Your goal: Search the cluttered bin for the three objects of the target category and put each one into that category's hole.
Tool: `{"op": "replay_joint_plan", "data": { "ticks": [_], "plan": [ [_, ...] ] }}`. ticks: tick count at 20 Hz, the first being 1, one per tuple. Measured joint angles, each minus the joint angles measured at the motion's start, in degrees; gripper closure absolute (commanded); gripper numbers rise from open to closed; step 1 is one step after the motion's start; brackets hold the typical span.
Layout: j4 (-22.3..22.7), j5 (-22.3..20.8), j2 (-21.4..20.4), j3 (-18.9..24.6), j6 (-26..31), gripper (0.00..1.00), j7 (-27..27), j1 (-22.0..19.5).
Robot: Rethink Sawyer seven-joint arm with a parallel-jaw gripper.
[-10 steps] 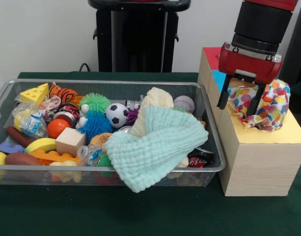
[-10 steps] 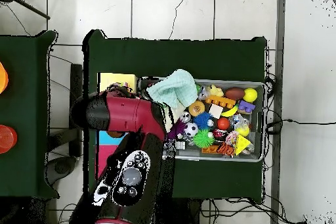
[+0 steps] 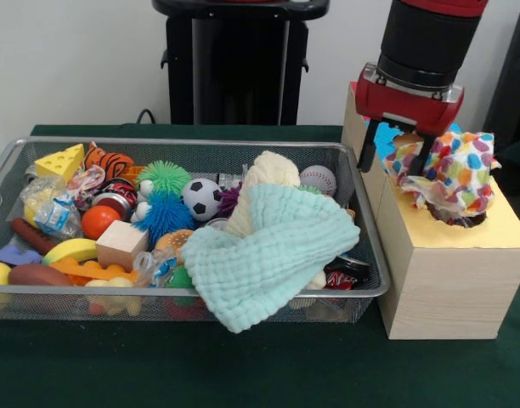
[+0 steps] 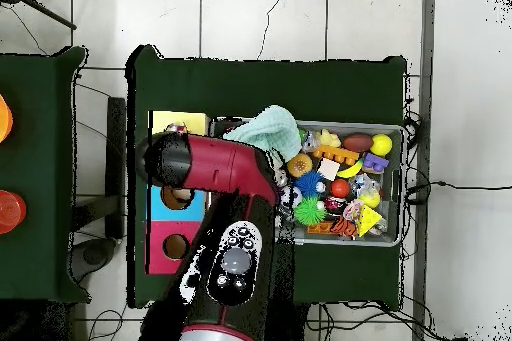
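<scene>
**Desk:** What did you have on the gripper at that moment?

**Me:** From the front view I saw the gripper above the wooden box, its two black fingers spread apart and hanging down. The multicoloured spotted cloth sat bunched on the box's yellow top, just beside the fingers. One finger overlapped the cloth's edge in the picture, but I could not tell whether it touched. The fingers were not closed on it.

**Desk:** And the cloth relative to the hole?

**Me:** It was heaped over a dark opening in the yellow section; I could make out a dark rim under its lower edge. How far it had gone in, I could not tell. In the overhead view the arm covered that end of the box, so only a strip of yellow showed, with the blue and pink sections and their holes below it.

**Desk:** The bin?

**Me:** The wire mesh bin lay beside the box on the green table. A mint green knitted cloth draped over its front rim, with a cream cloth behind it. Around them I saw a soccer ball, a baseball, a green spiky ball, a blue spiky ball, a wooden block, a cheese wedge and a banana.
</scene>
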Motion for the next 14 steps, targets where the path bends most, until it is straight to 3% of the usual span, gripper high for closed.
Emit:
{"op": "replay_joint_plan", "data": {
  "ticks": [14],
  "plan": [
    [-0.9, 0.0, -3.8, 0.4, 7.9, 0.00, 0.0, -0.9]
  ]
}}
